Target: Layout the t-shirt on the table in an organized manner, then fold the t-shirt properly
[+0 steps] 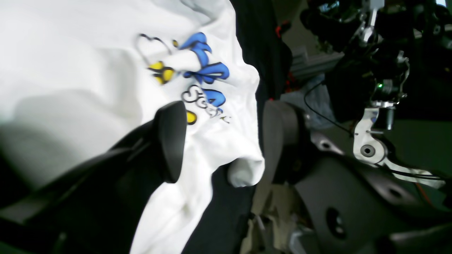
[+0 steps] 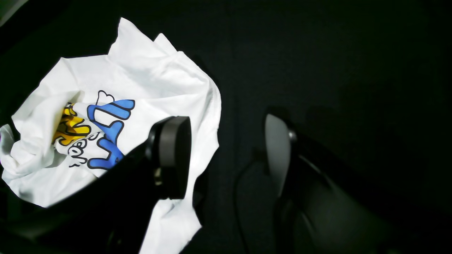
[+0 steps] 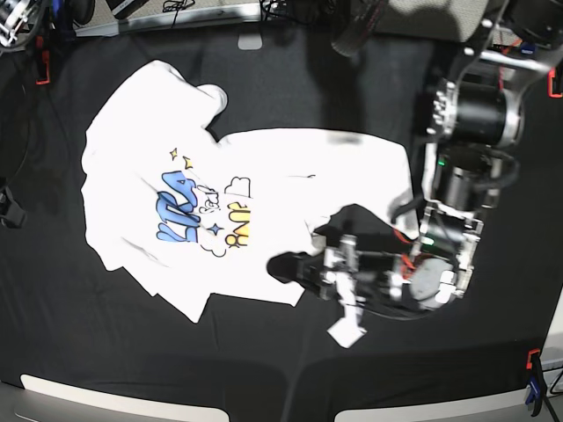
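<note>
White t-shirt (image 3: 167,158) print partly creased | left hand (image 3: 295,271) covers hem

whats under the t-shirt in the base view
The table, covered in black cloth, shows on every side of the t-shirt, which lies printed side up and rumpled. Whatever sits beneath the fabric itself is covered and cannot be seen.
</note>
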